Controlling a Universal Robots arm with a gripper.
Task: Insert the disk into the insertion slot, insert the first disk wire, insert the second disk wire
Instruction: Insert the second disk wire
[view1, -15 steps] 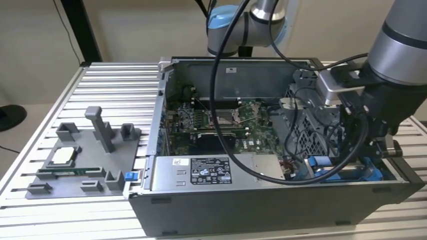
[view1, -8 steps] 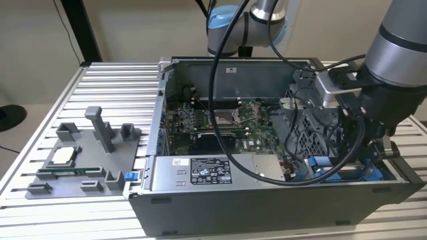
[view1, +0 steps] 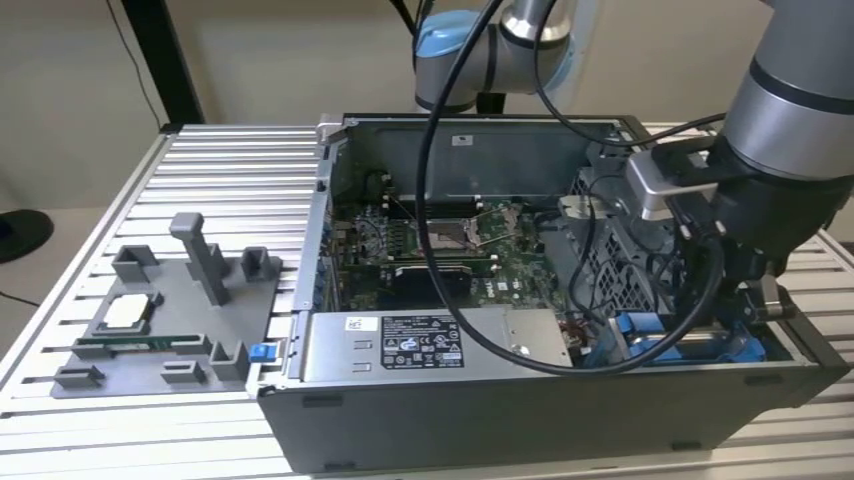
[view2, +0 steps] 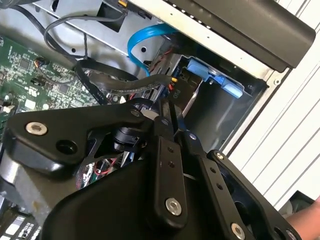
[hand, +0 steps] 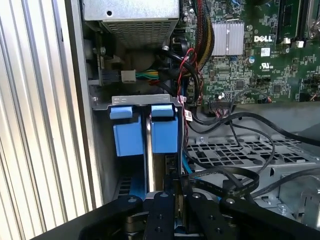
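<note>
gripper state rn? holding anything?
Gripper: fingers close together down in the insertion slot, pinched on a black connector, apparently a disk wire's. Not fully certain.

1. The tabletop (view1: 227, 165) is a bench of pale ribbed aluminium slats that run across the exterior view; its slats also show beside the case in the first wrist view (hand: 35, 125).
2. An open grey computer case (view1: 534, 420) lies on its side directly on the tabletop, toward the exterior view's right, its open face turned up.
3. A grey plastic fixture tray (view1: 167, 320) with upright posts rests on the slats at the exterior view's left, just beside the case.
4. A bare strip of slats shows between the tray and the tabletop's far edge.
</note>
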